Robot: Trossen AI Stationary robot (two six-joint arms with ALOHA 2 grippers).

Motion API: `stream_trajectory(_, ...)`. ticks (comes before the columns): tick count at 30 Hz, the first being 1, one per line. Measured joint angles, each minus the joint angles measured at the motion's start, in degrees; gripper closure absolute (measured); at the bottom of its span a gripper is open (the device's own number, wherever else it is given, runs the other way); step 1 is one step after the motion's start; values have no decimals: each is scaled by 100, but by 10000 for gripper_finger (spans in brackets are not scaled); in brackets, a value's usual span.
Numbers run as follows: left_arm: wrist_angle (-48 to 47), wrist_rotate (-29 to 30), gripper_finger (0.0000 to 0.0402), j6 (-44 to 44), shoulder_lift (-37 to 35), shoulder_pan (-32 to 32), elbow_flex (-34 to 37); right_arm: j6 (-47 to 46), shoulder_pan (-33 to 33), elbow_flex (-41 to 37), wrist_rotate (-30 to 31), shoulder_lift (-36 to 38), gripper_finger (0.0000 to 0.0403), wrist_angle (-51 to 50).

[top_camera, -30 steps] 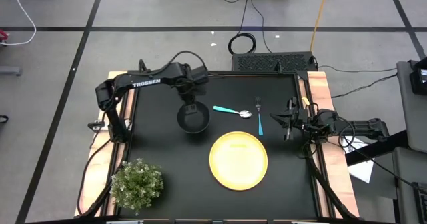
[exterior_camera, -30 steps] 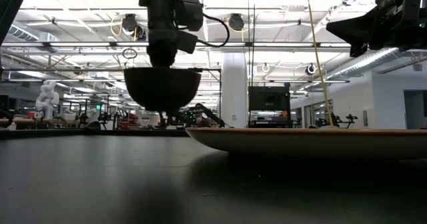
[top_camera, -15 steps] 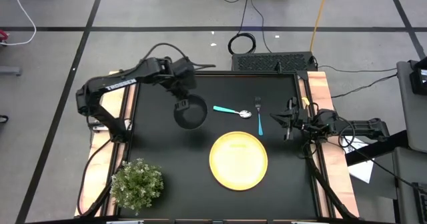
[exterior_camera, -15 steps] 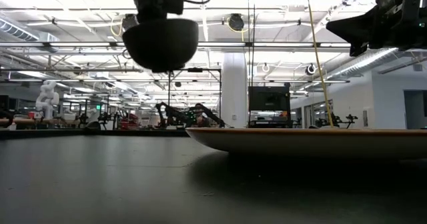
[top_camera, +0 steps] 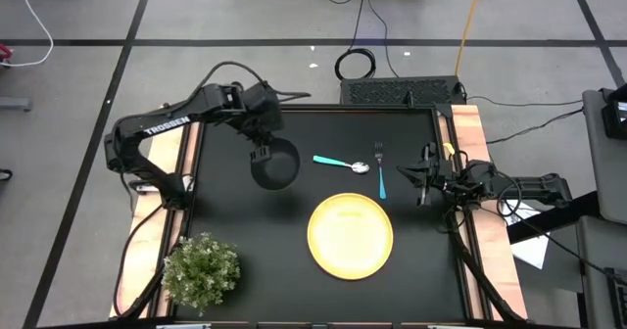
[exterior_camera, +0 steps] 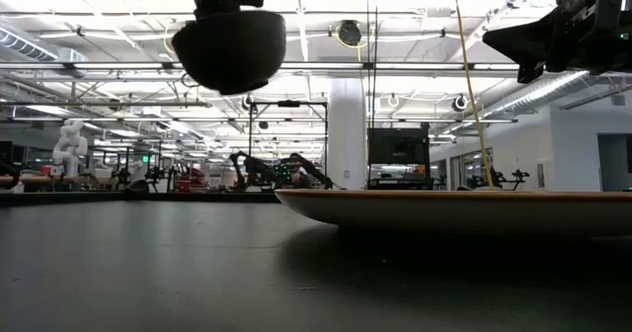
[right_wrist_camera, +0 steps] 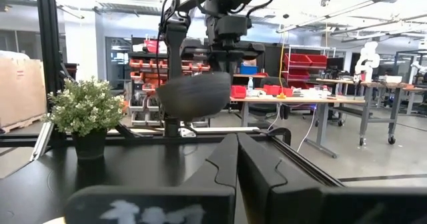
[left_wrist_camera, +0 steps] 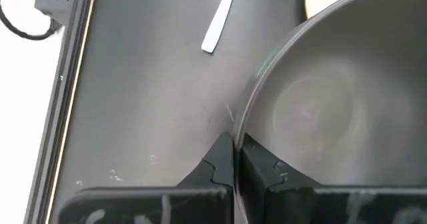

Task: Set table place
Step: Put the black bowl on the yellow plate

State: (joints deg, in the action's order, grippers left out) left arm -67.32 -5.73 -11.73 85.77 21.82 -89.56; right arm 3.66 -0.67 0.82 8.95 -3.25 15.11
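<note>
My left gripper (top_camera: pixel 262 154) is shut on the black bowl (top_camera: pixel 276 165), which hangs high over the table's (top_camera: pixel 235 221) far left part; the low view shows the bowl (exterior_camera: pixel 230 50) well above the tabletop. The yellow plate (top_camera: pixel 350 235) lies flat near the middle. The teal-handled spoon (top_camera: pixel 341 162) and fork (top_camera: pixel 380 169) lie on the table beyond the plate. My right gripper (top_camera: pixel 420 178) waits shut at the table's right edge, touching nothing. My left gripper pinches the bowl's rim (left_wrist_camera: pixel 235 134) on its far-left side, one finger (left_wrist_camera: pixel 263 167) inside the bowl and the other (left_wrist_camera: pixel 215 165) outside. The fingers slant down from the far left. The bowl hangs clear of the table, opening up, slightly tilted.
A green potted plant (top_camera: pixel 201 270) stands at the near left corner. Wooden strips (top_camera: pixel 176 187) run along the table's left and right sides. Bare black tabletop lies between the plant, the bowl and the plate.
My left gripper has risen with the bowl and drawn a little toward the table's far left corner. The bowl has gone from just over the tabletop to high above it, still held by its rim.
</note>
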Motion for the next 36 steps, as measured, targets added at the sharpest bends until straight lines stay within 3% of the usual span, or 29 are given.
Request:
stream_trajectory(8, 509, -289, 397, 136, -629, 70, 588, 0, 0, 0, 0, -2, 403, -28)
stream_trajectory(20, 1787, -602, 397, 466, -1670, 201, 2225, 0, 0, 0, 0, -2, 403, -21)
stream_trajectory(31, 1901, -579, 397, 413, -2078, 243, 2375, -2, 0, -2, 0, -4, 403, 2)
stream_trajectory(36, 2425, -668, 397, 603, -2479, 190, 2783, -118, 0, 0, 0, -4, 403, -15)
